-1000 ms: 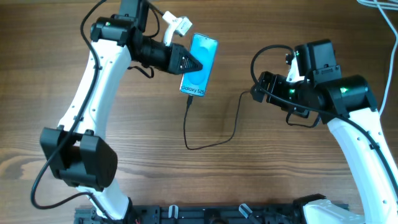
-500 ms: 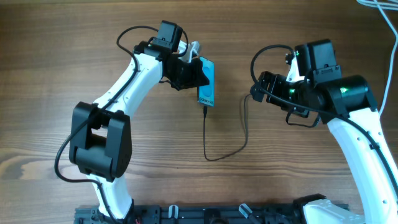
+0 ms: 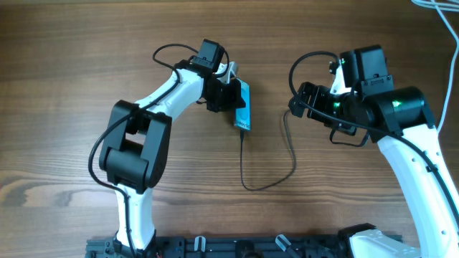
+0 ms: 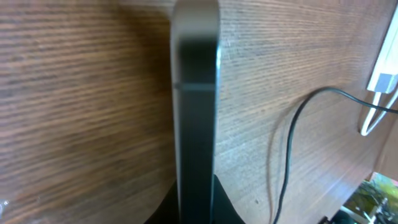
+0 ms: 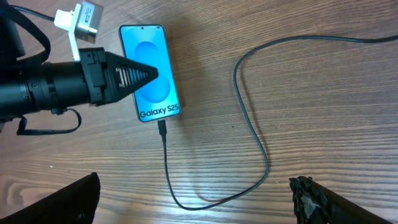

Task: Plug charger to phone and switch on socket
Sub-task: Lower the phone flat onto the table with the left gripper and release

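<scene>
1. As the small plug tip of the charger point(image 3: 267, 185) already sits in the lower edge of the phone point(image 3: 244, 109), I judge that the plugging step is done or nearly done, and that the socket step is not yet done.
2. The left gripper point(image 3: 233, 99) has its jaws together on the phone. The phone's thin edge rises from between them in the left wrist view. From above, the phone looks turned partly on its side.
3. The plug tip is just beyond the left jaws, at the phone's end. From there the thin black cable hangs down, makes a loop, and runs toward the right arm.
4. The right gripper point(image 5: 196, 190) has its jaws wide apart and holds nothing. The loop of cable lies in front of them, and the phone is further ahead, on their left side.
5. The next move, I think, calls for setting the phone flat without pulling the tip out. Then a jaw must find and press the socket's switch.
6. Count: one phone, one charger, two grippers. I cannot make out any socket, only one white cable point(image 3: 439, 13) at the far corner, well away from both jaws.
</scene>
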